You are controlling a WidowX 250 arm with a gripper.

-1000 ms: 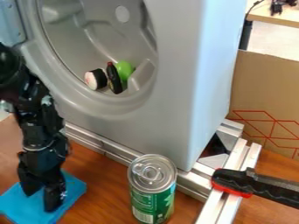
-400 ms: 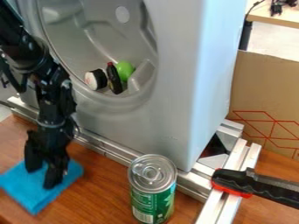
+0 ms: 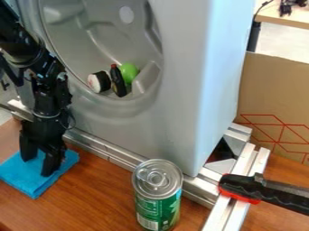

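"Where the gripper (image 3: 38, 166) hangs at the left, how do its fingers (image 3: 53, 160) stand?"

"Well apart, with blue cloth (image 3: 27, 182) showing between them. Both tips meet the cloth, which lies on the wooden table (image 3: 102, 198). How hard they press, I can't tell."

"What's cut off there?"

"The arm (image 3: 23, 50), at the upper left. The cloth reaches the left edge of the view."

"And moving right?"

"A metal rail (image 3: 109, 149) runs just behind the fingers, below a grey housing (image 3: 187, 113). In its round recess sit a black-and-white piece (image 3: 99, 82), a dark one (image 3: 117, 80) and a green one (image 3: 129, 72), partly hidden. Table surface stretches from the cloth to an upright green can (image 3: 158, 200), its base hard to make out."

"Farthest right?"

"A black and red handle (image 3: 241, 187) over the metal framing, running out of view."
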